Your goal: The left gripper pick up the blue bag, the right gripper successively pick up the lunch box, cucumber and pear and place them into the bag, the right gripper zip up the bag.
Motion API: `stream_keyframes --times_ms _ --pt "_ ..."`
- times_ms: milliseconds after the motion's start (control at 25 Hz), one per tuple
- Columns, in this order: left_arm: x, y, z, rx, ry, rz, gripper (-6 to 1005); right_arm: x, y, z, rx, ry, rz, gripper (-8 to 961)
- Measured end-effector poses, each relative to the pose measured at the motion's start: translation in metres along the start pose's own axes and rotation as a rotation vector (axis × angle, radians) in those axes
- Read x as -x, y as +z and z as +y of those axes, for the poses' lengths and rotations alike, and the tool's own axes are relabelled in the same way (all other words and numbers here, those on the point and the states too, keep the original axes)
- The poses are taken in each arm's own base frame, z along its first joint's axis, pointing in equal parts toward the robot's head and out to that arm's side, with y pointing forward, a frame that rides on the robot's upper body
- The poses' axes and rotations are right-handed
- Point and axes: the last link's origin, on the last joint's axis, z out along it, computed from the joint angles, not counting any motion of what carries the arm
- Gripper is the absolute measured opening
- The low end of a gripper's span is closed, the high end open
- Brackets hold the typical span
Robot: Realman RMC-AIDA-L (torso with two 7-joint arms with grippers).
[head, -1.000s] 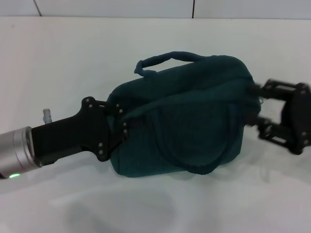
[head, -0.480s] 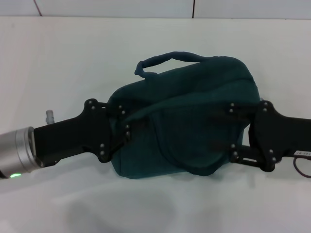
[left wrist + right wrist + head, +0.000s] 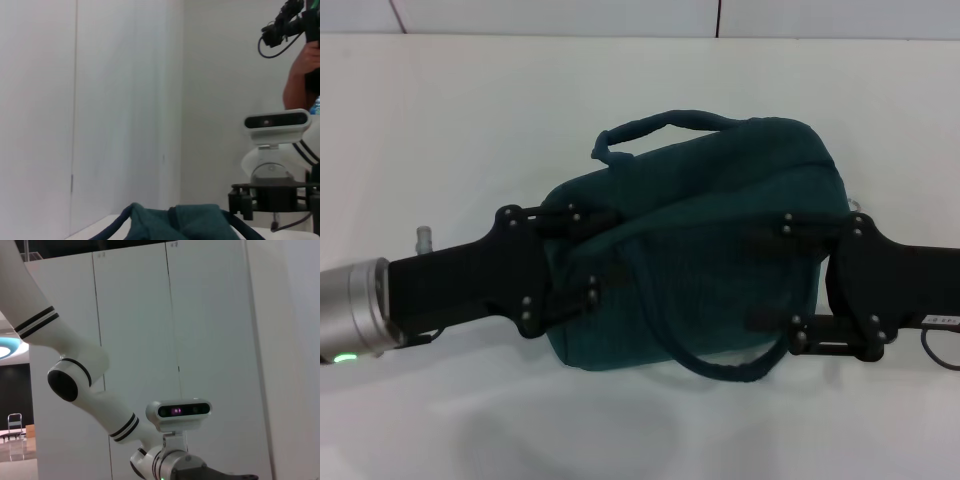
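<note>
2 grippers flanking 1 blue bag [image 3: 695, 240] at frame centre, above the white table [image 3: 450, 110]. Soft, slumping fabric, likely light yet floppy; best taken by loop handle or a pinched end seam, not the yielding flank. Left gripper [image 3: 582, 258] at centre-left, fingers slightly open at the bag's end. Right gripper [image 3: 788, 282] at centre-right, fingers parted against the opposite end. Left wrist view adds bag top [image 3: 175, 225] and the far gripper [image 3: 272, 197]; right wrist view shows no bag.
</note>
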Motion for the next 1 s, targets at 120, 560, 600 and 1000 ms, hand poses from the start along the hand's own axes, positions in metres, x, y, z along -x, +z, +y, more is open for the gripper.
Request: stream_keyframes --times_ms 120,560,600,1000 --pt "-0.001 -0.002 0.003 0.018 0.003 0.006 374 0.001 -0.001 0.001 0.003 -0.004 -0.003 648" --pt "-0.018 -0.015 0.013 0.093 0.011 0.097 775 0.004 -0.003 0.002 0.011 -0.017 -0.02 647" --pt "-0.018 -0.016 0.013 0.092 0.01 0.097 781 0.005 -0.003 0.002 0.011 -0.019 -0.023 647" --pt "-0.017 -0.016 0.014 0.092 0.008 0.09 793 0.005 -0.006 0.004 0.006 -0.022 -0.028 644"
